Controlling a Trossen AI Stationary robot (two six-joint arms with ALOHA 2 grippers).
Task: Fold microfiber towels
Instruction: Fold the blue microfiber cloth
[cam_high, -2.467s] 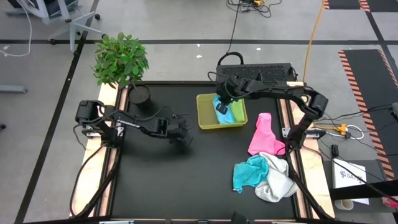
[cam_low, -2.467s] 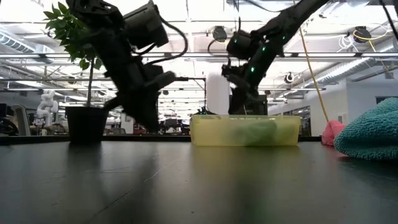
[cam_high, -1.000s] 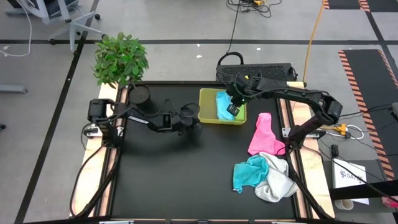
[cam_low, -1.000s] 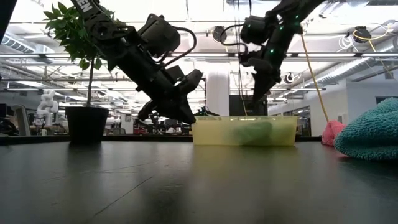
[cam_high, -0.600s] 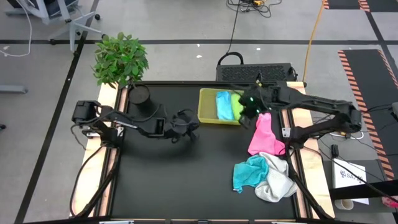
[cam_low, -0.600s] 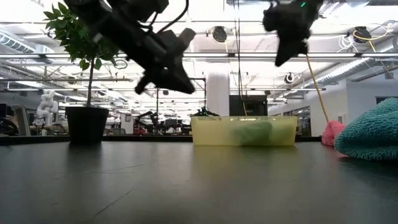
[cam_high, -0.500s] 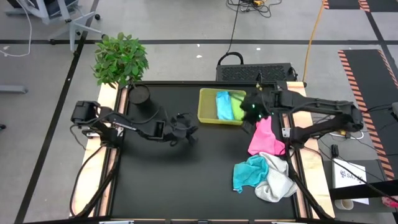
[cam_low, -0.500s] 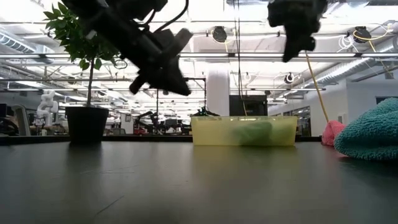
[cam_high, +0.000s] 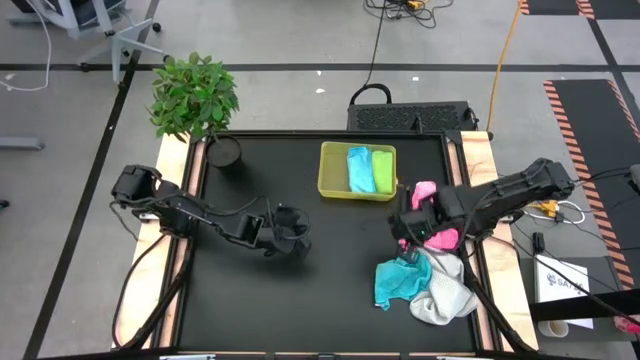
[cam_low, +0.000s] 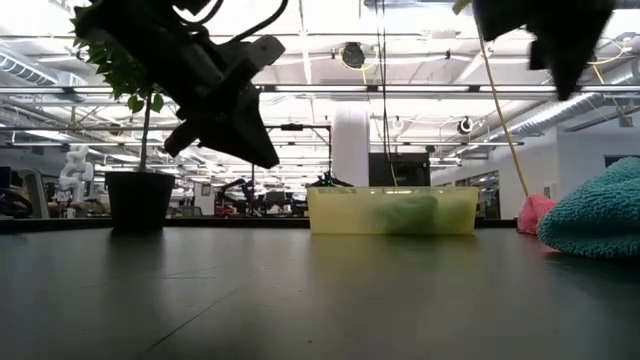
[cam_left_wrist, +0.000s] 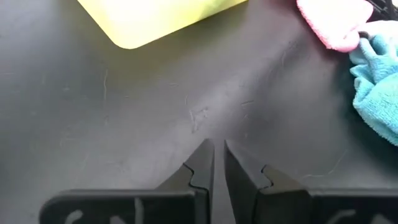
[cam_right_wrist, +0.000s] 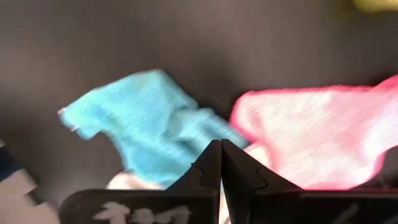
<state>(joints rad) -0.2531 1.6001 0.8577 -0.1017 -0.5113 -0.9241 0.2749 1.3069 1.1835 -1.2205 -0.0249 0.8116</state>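
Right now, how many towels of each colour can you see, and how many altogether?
Light blue towel, folded in the tray: 1
Lime green towel, folded in the tray: 1
Pink towel: 1
Teal towel: 1
White towel: 1
Total: 5

Even overhead light is falling across the dark table (cam_high: 330, 290), casting only soft shadows beneath both arms. In the low view, ceiling fixtures are blazing white and washing out the room behind, leaving the arms as near silhouettes; the near tabletop is going soft, as is the teal towel (cam_low: 598, 208) at the right edge. Motion blur is smearing the pink towel (cam_right_wrist: 317, 137) in the right wrist view.
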